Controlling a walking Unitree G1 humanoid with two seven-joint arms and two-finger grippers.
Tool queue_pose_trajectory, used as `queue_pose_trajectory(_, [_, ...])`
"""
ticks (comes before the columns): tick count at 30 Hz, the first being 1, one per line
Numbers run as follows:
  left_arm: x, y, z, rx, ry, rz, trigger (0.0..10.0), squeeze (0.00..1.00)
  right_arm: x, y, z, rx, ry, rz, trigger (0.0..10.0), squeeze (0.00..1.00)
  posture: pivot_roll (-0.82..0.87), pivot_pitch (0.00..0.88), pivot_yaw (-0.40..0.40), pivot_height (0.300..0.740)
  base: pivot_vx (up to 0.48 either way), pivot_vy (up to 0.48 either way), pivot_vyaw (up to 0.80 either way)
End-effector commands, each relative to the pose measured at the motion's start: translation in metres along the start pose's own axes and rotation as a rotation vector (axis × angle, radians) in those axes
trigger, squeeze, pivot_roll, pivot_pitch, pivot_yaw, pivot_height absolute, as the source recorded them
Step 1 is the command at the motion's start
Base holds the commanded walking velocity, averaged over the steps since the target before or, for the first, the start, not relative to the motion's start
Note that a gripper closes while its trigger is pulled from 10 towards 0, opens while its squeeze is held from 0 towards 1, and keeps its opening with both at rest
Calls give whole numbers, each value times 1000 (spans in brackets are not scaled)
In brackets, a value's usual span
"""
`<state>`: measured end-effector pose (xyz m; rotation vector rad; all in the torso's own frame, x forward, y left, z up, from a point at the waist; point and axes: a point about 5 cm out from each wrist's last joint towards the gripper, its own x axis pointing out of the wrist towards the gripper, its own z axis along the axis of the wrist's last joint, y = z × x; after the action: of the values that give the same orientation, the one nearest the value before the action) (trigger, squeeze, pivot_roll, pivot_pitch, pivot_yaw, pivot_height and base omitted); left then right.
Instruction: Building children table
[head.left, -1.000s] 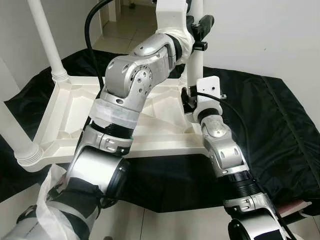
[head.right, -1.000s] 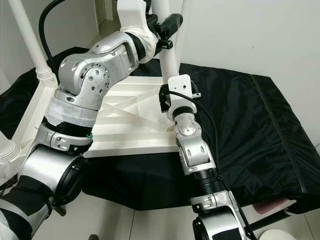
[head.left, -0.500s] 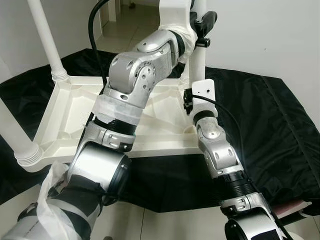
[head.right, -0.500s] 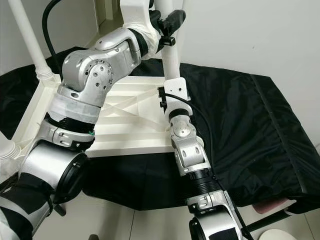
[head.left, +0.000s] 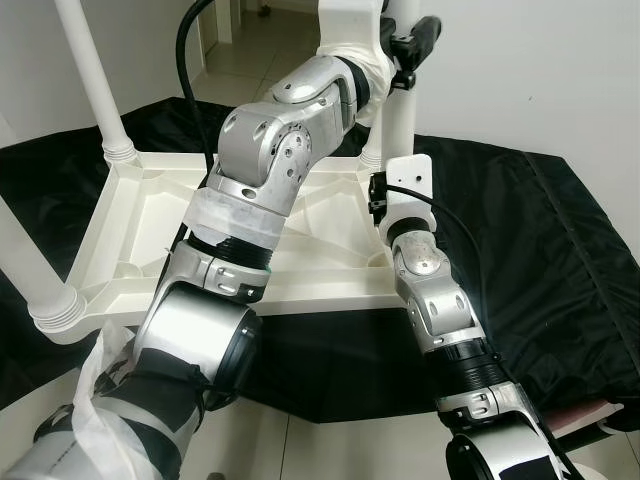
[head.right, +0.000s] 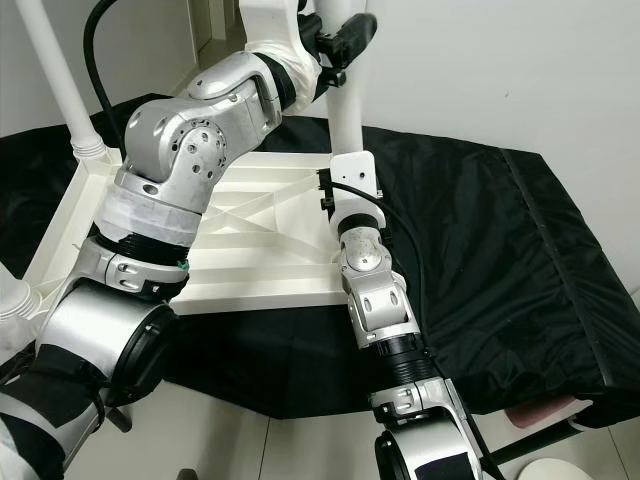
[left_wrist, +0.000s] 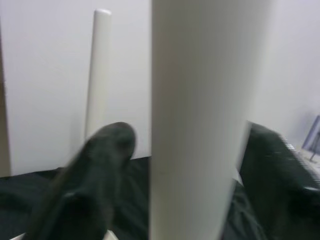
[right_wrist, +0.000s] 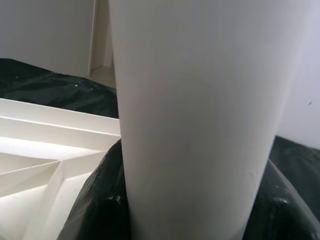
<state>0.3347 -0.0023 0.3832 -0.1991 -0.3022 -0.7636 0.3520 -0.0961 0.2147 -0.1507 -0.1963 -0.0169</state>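
Table top: the white ribbed plastic table top lies upside down on the black cloth that covers a work table; its ribs face up.
Leg in hand: the white round plastic table leg stands upright at the near right corner of the table top, its foot hidden behind the right wrist.
Left gripper: the left gripper holds this leg high up; its black fingers lie on either side of the tube and look clamped on it.
Right gripper: the right gripper is at the base of the same leg, just above the corner socket; its dark pads sit on both sides of the tube and seem to press it.
Other legs: a second white leg stands in the far left corner; a third white leg stands in the near left corner.
Progress: I judge three legs are placed, the fourth maybe not fully seated; the near right corner, partly hidden by the right arm, has the leg in hand, and the far right corner has its own leg.
Change: against the frame a second ago, the right wrist has barely moved; the left arm sits slightly higher on the tube; the table top did not move.
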Motion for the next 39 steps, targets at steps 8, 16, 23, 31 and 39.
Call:
queue_pose_trajectory(8, [-3,-17,-1,-113,-39,-233,10000,0,2,-5,-2,32,12,-12,10000,0,77,4,-62,740,0,0,0])
queue_pose_trajectory(16, [12,-1,-26,-153,11,-117,10000,0,2,-35,-11,34,36,-110,10000,0,73,15,-61,740,0,0,0])
queue_pose_trajectory(23, [27,9,-49,-145,76,-54,10000,0,0,-46,-16,21,50,-134,10000,0,73,14,-63,740,0,0,0])
queue_pose_trajectory(31, [19,23,-111,-115,210,24,10000,0,-6,-64,-26,7,83,-172,10000,0,70,17,-71,740,0,0,0])
queue_pose_trajectory(39, [-24,11,-103,-102,97,-74,10000,0,-7,-69,-30,2,96,-184,10000,0,71,10,-72,740,0,0,0])
